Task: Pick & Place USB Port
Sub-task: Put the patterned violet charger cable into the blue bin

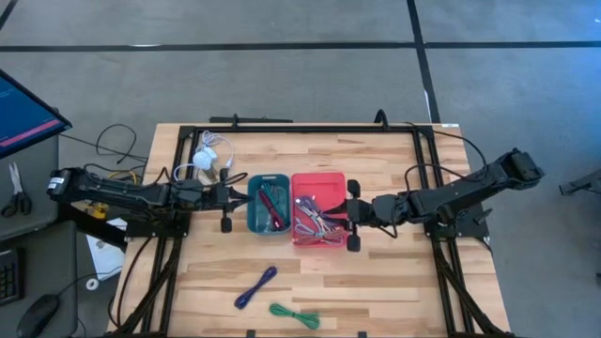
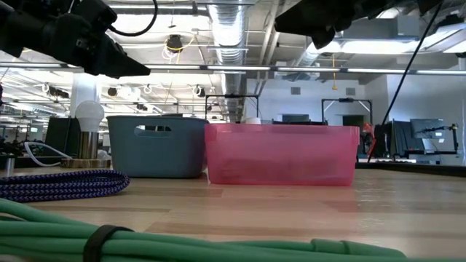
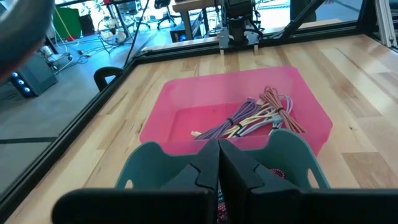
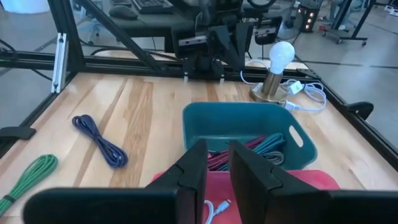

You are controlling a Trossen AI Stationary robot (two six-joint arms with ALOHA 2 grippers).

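Two bins stand side by side mid-table: a teal bin (image 1: 250,202) holding red, teal and dark cable bundles (image 4: 249,149), and a pink bin (image 1: 319,176) holding purple, orange and white cable bundles (image 3: 249,118). A coiled purple cable (image 1: 255,286) and a coiled green cable (image 1: 294,315) lie on the table near its near edge. My left gripper (image 3: 218,168) hovers shut at the teal bin's left rim (image 3: 143,165). My right gripper (image 4: 217,168) hovers over the pink bin's right rim, with a narrow gap between its fingers. Both are empty.
A small lamp with a white bulb (image 1: 202,160) and its white cord stands by the far-left corner, behind the left arm. A black frame runs around the table edges. Bare wood lies between the bins and the two loose cables (image 4: 99,142).
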